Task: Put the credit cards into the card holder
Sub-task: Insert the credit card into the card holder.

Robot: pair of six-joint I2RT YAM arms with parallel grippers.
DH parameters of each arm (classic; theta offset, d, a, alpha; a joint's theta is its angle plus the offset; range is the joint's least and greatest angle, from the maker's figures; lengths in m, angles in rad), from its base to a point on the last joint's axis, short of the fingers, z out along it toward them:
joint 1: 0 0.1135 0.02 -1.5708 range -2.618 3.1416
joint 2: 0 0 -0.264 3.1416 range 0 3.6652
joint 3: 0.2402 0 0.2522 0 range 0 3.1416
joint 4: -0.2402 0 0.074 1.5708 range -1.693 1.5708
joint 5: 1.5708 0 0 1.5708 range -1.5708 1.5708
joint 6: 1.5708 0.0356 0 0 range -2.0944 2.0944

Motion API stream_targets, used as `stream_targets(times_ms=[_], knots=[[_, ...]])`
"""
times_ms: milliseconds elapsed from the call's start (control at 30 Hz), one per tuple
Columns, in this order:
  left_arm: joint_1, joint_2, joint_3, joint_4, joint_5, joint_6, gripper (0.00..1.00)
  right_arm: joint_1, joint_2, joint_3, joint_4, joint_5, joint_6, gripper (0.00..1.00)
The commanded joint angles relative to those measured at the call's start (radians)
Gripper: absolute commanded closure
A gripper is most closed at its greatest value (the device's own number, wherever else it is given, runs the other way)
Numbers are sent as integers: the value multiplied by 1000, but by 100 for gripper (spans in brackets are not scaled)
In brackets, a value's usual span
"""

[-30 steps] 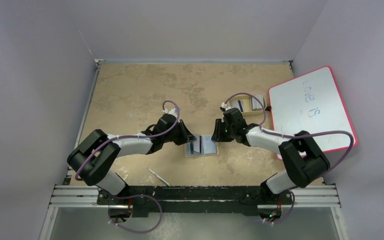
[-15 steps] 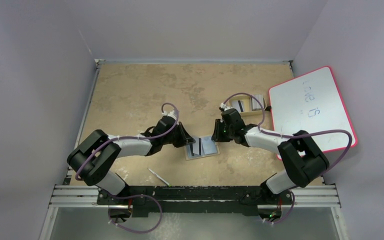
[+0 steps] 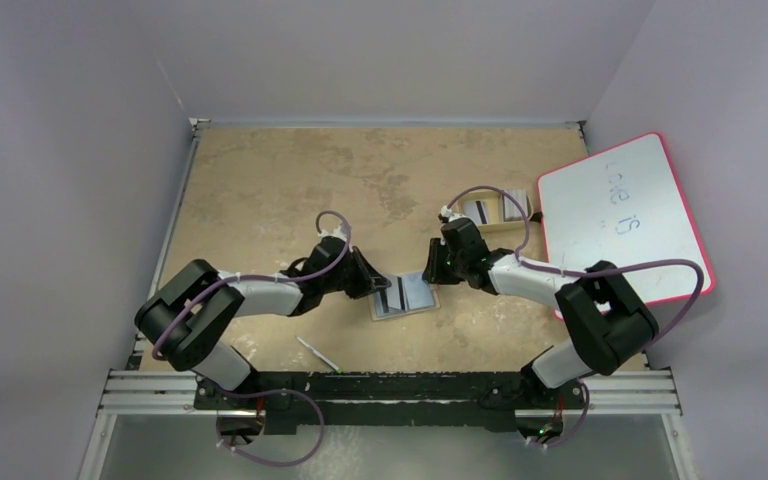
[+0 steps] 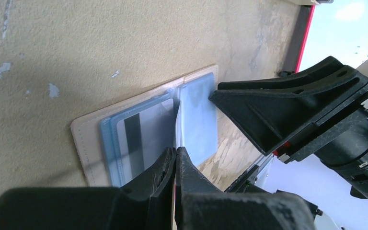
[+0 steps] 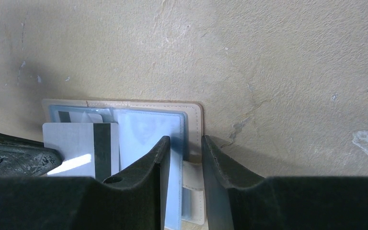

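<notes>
The card holder (image 3: 412, 296) lies open on the table, tan outside with blue-grey pockets. My left gripper (image 3: 382, 286) is shut on a grey credit card (image 5: 79, 143) with a dark stripe and holds it on edge over the holder's fold; in the left wrist view this card (image 4: 177, 127) shows edge-on. Another striped card (image 4: 136, 139) sits in the left pocket. My right gripper (image 3: 432, 274) is slightly open, its fingers (image 5: 160, 158) straddling the right edge of the holder (image 5: 194, 120) by the snap tab (image 5: 191, 191). More cards (image 3: 479, 210) lie in the tray.
A beige tray (image 3: 512, 207) stands behind the right arm. A pink-edged whiteboard (image 3: 622, 215) leans at the right edge of the table. A thin white stick (image 3: 317, 353) lies near the front edge, left of centre.
My left gripper has barely moved with the card. The right gripper has stayed at the holder's right edge.
</notes>
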Motion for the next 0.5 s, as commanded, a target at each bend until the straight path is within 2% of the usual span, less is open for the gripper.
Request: stream_targets(times_ms=[0,467], knots=[[5,13,-18,113,-8,-45,100,15,-6,-18,-21,4,18,68],[5,41,-47,123,-54,4,100,23,-11,-21,-21,10,31,67]])
